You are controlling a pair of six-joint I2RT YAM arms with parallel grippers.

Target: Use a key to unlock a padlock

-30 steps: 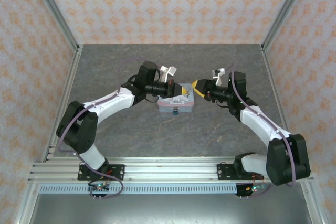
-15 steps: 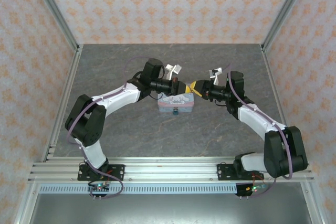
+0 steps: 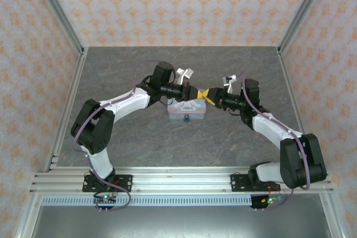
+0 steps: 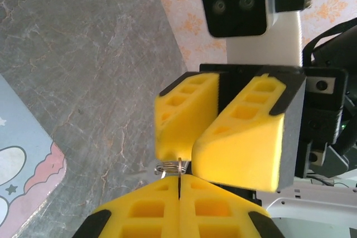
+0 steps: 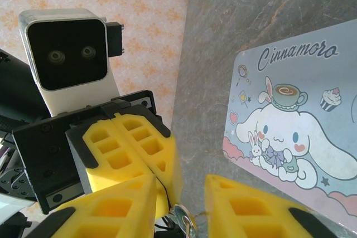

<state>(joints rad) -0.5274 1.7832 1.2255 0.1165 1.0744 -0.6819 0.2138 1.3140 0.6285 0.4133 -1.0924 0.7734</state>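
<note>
My left gripper (image 3: 193, 90) and right gripper (image 3: 207, 96) meet tip to tip above the back right corner of the pale-blue cartoon tin (image 3: 187, 108). In the left wrist view the left gripper (image 4: 179, 185) is shut on the key (image 4: 179, 166), a thin metal sliver standing between the pads with its wire ring (image 4: 167, 166) at the tips. The right gripper (image 5: 181, 187) stands open, its fingers (image 5: 251, 207) either side of the ring (image 5: 184, 219). The padlock (image 3: 186, 119) is a tiny blue spot at the tin's front edge, apart from both grippers.
The tin lies mid-table on the grey stone-patterned top (image 3: 139, 137). Metal frame posts (image 3: 58, 20) and patterned walls close in the left, right and back. Open table surface lies all around the tin.
The left gripper has moved slightly right over the tin and the right gripper has barely moved. Their yellow tips, apart a second ago, now meet.
</note>
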